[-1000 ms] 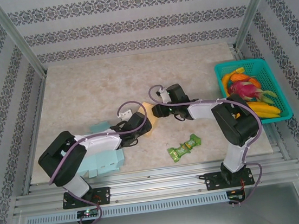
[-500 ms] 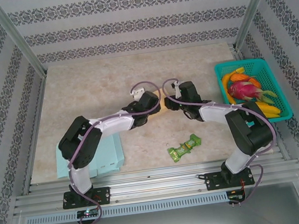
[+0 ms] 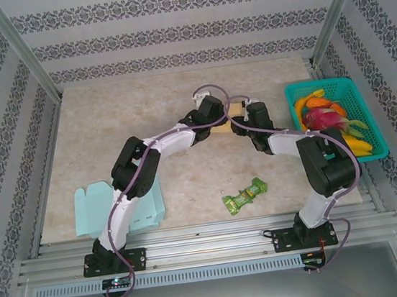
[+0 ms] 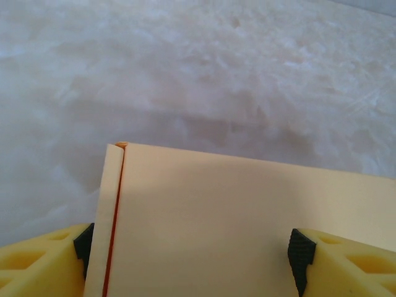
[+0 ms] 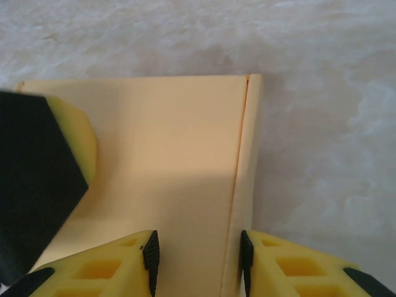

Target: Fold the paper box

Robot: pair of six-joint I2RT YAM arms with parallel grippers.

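While both arms reach toward the far middle of the table (image 3: 109, 130), the paper box (image 3: 235, 107) is held between them. The right gripper (image 5: 198, 253) straddles the narrow strip beside the crease, I judge to anchor that fold. The left gripper (image 4: 192, 250) straddles the broad panel, jaws wide; clamped or merely bracketing, I cannot tell.

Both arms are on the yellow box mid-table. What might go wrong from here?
1. The left gripper and right gripper both sit over the flat paper box; uneven pulls may buckle or tear it.
2. The right fingers straddle the crease beside a narrow flap, so they may slip off that edge.
3. A left finger sits close to the right gripper; they may collide.
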